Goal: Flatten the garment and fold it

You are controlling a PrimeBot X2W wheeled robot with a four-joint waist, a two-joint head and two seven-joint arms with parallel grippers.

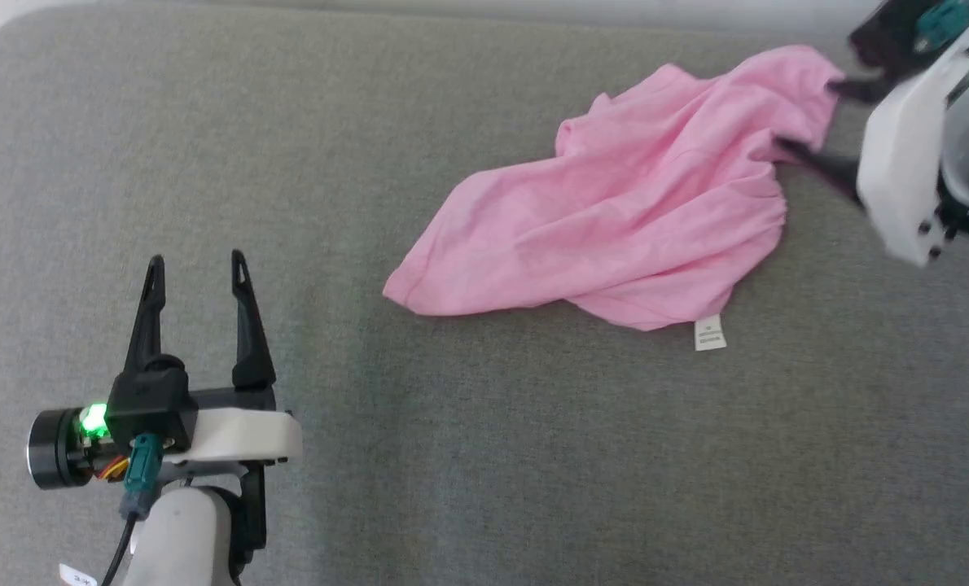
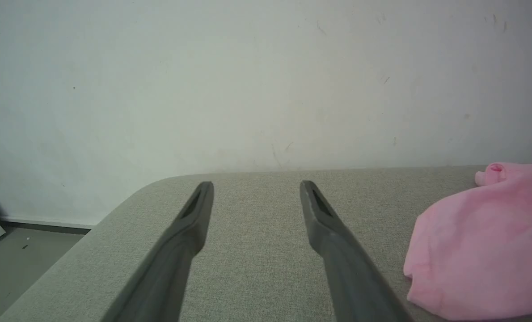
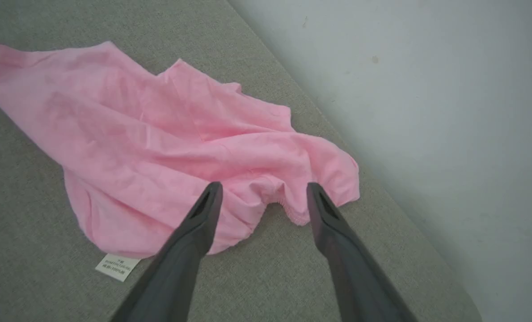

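Your right pincer [image 1: 810, 114] stands wide open and grips nothing. Its two fingers are still well above the gathered edge of the garment [image 1: 615, 203] at the far right end of the heap. The left pincer [image 1: 198, 259] is also fully open and empty, well apart from the cloth, over bare grey upholstered surface [image 1: 208, 122].

The garment lies crumpled, not yet flat. Folds run along its length, and the white label [image 1: 710, 333] pokes out at the near edge.

The main risk, as I judge it, is at that gathered edge. The cloth is bunched there, so a close could pinch several layers at once. A pull would then drag the whole heap instead of spreading it. A shallow bite on cloth this thin could also slip free partway.

Watch the far side too. In the right wrist view the surface's edge runs near the garment's end, with the wall [image 3: 427, 112] close behind. A pull that way could send the cloth over the edge or bring the arm against the wall.

Your open room is to the left and on the near side, where the surface is broad and bare. Ahead of the left pincer the surface rounds off at a corner above the floor [image 2: 24, 250].
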